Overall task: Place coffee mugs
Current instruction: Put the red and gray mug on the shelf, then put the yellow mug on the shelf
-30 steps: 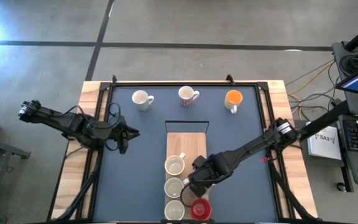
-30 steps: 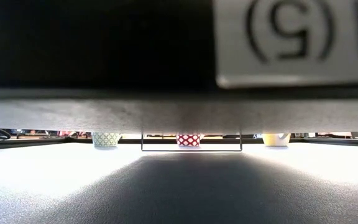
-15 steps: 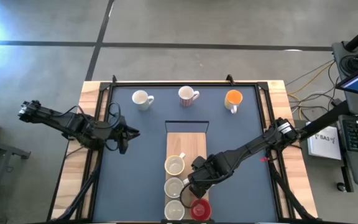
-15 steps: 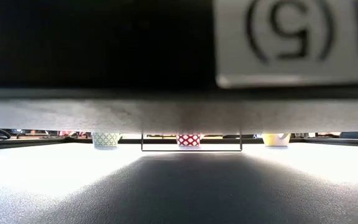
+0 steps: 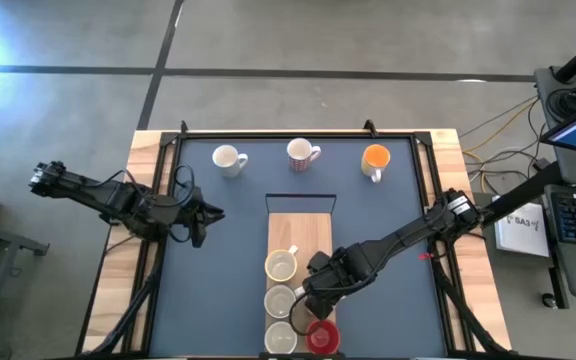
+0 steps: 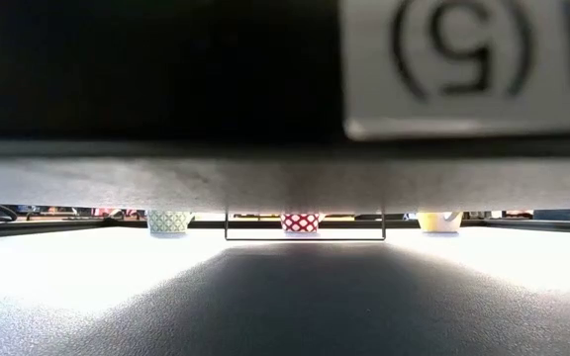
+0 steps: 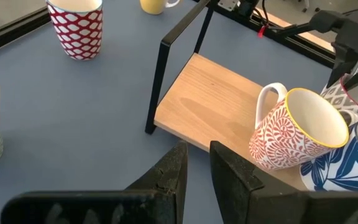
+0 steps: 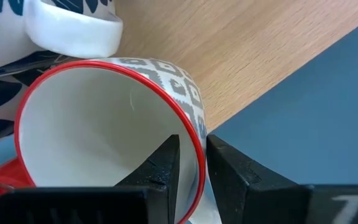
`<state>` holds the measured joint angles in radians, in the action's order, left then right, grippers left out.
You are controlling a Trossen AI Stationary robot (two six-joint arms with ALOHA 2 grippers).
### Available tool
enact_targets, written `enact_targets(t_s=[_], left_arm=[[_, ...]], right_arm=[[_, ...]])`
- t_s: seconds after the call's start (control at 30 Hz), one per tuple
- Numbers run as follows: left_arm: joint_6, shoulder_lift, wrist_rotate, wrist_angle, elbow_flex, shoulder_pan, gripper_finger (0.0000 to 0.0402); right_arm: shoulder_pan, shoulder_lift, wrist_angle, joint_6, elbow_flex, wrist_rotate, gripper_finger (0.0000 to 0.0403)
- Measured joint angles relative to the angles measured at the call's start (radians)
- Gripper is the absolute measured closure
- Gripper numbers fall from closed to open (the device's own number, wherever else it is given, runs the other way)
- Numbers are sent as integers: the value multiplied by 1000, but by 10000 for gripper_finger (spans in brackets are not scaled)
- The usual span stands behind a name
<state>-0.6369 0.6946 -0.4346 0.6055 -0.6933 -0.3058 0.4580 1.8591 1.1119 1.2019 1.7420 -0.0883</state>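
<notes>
Three mugs stand along the far side of the blue mat: a white one [image 5: 229,159], a white one with red pattern [image 5: 302,153] and an orange one [image 5: 374,160]. More mugs stand on the wooden board [image 5: 303,230]: a yellow-rimmed one [image 5: 281,265], two behind it toward the near edge [image 5: 280,300] [image 5: 280,337], and a red one [image 5: 322,337]. My right gripper [image 5: 311,300] is at the board's right edge, slightly open around the wall of a grey-patterned mug with a red rim [image 8: 104,130]. My left gripper [image 5: 200,215] hangs over the mat's left part, fingers almost together, empty. My right gripper no longer holds the red-rimmed mug but is still around its wall at the rim [image 8: 194,146]. One finger [image 8: 163,165] is inside the mug and one [image 8: 229,171] outside. The fingers come from the table's right side, slanting down. The mug's base is hidden, so I cannot tell whether it rests on anything.
A black wire frame [image 5: 301,197] stands at the board's far end. A blue-patterned mug's white handle [image 8: 73,34] is close to the red-rimmed mug. The low view [image 6: 285,99] is mostly blocked by a dark thing close to the camera. Wooden table edges flank the mat.
</notes>
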Motion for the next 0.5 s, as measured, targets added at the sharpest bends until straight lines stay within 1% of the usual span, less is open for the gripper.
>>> enact_targets(t_s=[0.17, 0.33, 0.5], left_arm=[[0, 0, 0, 1, 0, 0, 350], [0, -1, 0, 3, 0, 0, 350], [0, -2, 0, 4, 0, 0, 350]], right_arm=[[0, -10, 0, -17, 0, -1, 335], [-5, -56, 2, -17, 0, 10, 335], [-30, -97, 25, -53, 0, 80, 335]])
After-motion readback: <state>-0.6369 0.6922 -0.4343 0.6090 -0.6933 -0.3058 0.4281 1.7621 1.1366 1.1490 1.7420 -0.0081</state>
